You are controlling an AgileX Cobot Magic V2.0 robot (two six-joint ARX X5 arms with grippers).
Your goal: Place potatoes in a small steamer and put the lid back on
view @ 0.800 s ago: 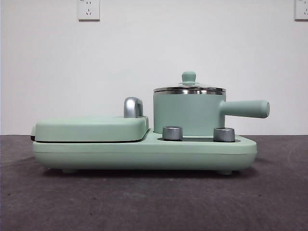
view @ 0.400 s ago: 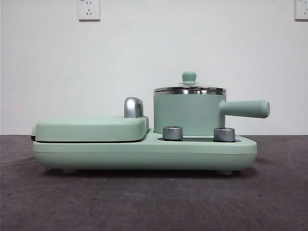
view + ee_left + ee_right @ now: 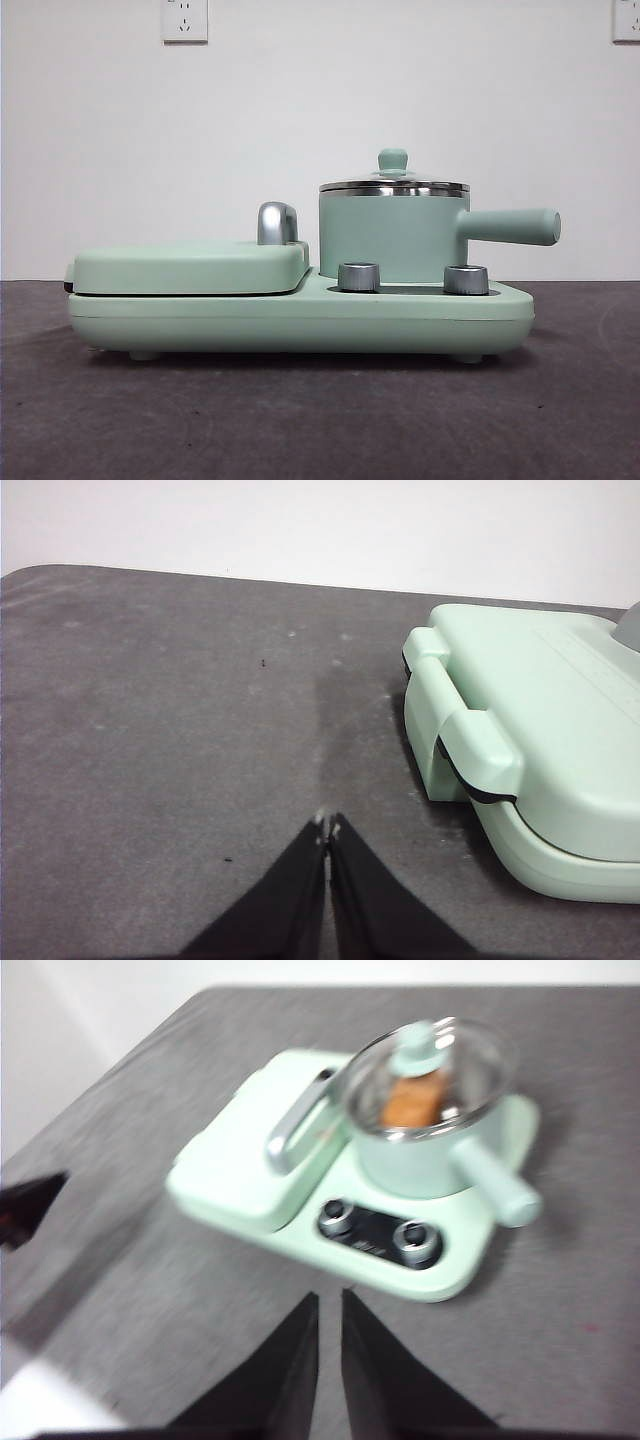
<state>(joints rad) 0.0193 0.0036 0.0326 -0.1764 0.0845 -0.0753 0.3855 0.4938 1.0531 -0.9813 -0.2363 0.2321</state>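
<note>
Small steamer (image 3: 392,236) seated upright at the right end of a mint-green cooker base (image 3: 300,322), straight side handle pointing right in the front view. Glass lid (image 3: 394,184) resting squarely on the steamer's steel rim, mint knob on top. Orange-brown potato (image 3: 412,1103) seen through the lid glass in the right wrist view, lying inside the pot. Closed grill plate (image 3: 190,267) occupying the left half of the base, chrome handle (image 3: 277,222) standing between it and the steamer. Two metal knobs (image 3: 359,277) set side by side on the base just in front of the steamer. Dark grey desk (image 3: 320,420) carrying the whole cooker; white wall behind with a socket (image 3: 184,20).

Left gripper (image 3: 327,825) held above bare desk, beside the hinge end of the grill plate and apart from it, fingers (image 3: 300,880) pressed together at the tips, holding nothing. Right gripper (image 3: 330,1302) held above the desk in front of the cooker, well clear of the steamer, fingers (image 3: 375,1360) nearly together with a slim gap between, gripping nothing; picture somewhat blurred there. Neither arm visible in the front view.
</note>
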